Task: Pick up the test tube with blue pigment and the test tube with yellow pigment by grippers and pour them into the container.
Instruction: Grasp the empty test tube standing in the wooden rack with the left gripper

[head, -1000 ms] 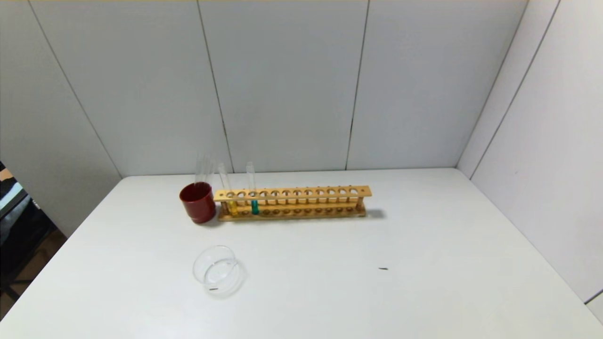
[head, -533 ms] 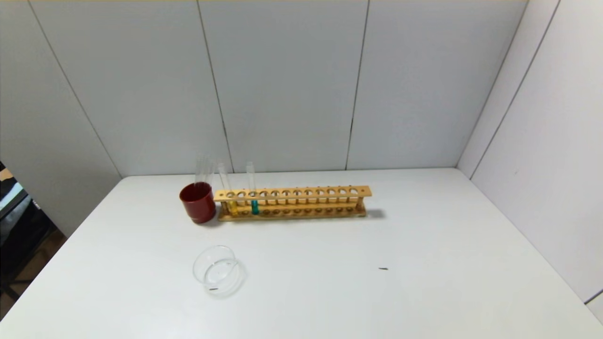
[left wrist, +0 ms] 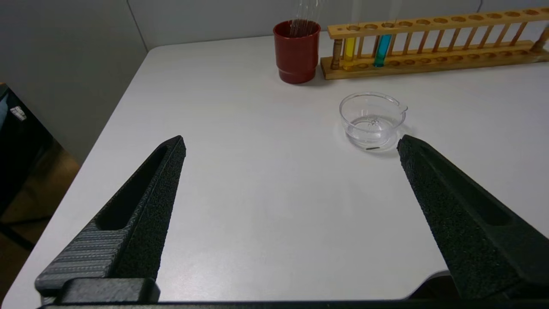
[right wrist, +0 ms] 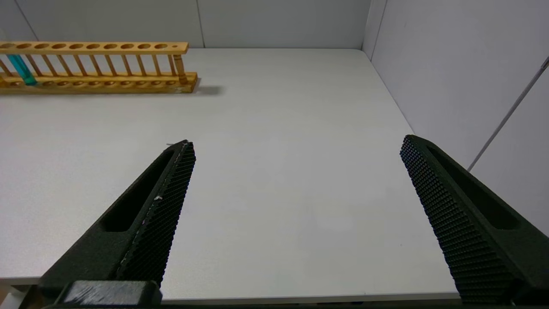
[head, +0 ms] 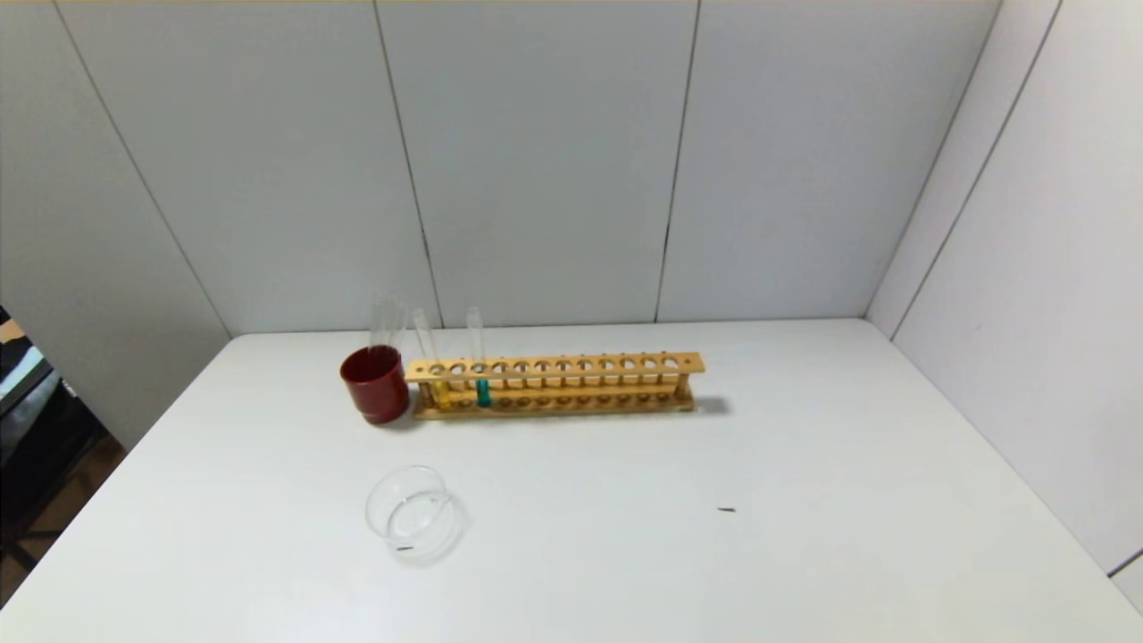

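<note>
The tube with blue pigment and the tube with yellow pigment stand upright in the left end of a wooden rack at the back of the table. Both show in the left wrist view, blue and yellow; the blue one also shows in the right wrist view. The clear glass container sits in front of the rack, also in the left wrist view. My left gripper is open and empty near the table's front left. My right gripper is open and empty near the front right edge. Neither shows in the head view.
A dark red cup holding colourless clear tubes stands just left of the rack. Grey walls close the table at the back and right. A small dark speck lies on the white table.
</note>
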Action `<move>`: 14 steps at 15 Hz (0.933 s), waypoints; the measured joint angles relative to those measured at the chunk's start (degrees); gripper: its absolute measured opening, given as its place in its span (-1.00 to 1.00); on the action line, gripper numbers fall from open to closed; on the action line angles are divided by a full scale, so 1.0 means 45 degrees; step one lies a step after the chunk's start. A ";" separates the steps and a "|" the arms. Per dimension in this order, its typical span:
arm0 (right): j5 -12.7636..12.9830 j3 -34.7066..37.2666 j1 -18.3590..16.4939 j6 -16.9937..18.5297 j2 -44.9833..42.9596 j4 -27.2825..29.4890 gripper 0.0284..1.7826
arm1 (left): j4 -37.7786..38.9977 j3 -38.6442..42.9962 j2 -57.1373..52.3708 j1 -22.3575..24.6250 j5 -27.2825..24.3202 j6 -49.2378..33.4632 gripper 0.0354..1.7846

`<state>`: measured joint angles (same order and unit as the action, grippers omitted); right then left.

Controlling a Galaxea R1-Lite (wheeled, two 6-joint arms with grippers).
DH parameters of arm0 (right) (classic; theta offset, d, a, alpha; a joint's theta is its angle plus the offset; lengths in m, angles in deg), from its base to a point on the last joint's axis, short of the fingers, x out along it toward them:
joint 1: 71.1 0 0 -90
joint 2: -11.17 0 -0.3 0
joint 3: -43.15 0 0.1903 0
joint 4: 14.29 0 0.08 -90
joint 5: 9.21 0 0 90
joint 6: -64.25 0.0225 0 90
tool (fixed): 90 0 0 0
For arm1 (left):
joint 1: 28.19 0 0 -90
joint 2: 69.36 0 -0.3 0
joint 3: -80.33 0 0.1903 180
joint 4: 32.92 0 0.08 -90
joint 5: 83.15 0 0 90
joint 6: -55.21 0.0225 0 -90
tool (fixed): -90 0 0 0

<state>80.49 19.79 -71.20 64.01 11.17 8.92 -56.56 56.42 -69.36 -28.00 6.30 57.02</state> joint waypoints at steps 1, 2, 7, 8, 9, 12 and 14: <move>0.0000 0.0000 0.0000 0.0000 0.0000 0.0000 0.96 | -0.0154 -0.0379 0.0011 0.0000 -0.0293 -0.0049 0.95; -0.0005 0.0000 0.0000 0.0005 0.0000 0.0000 0.96 | -0.0596 -0.1010 0.0060 -0.0005 -0.0791 -0.0043 0.95; 0.0000 0.0000 0.0000 0.0000 0.0000 0.0000 0.96 | -0.2671 -0.4895 0.2717 -0.0011 -0.2972 0.0068 0.95; 0.0000 0.0000 0.0000 0.0005 0.0000 0.0000 0.96 | -0.2714 -0.5665 0.3858 -0.0011 -0.3142 0.0084 0.95; -0.0005 0.0000 0.0000 0.0000 0.0000 0.0000 0.96 | -0.2652 -0.6363 0.5041 -0.0019 -0.3275 0.0084 0.95; 0.0000 0.0000 0.0000 0.0000 0.0000 0.0005 0.96 | -0.1680 -0.8108 0.9005 -0.0041 -0.3673 0.0011 0.95; -0.0005 0.0000 0.0000 0.0005 0.0000 0.0000 0.96 | -0.0252 -0.8666 1.1513 -0.0192 -0.3803 -0.0081 0.95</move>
<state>80.46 19.79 -71.20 64.03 11.17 8.92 -57.69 17.42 -17.55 -28.87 -10.81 56.66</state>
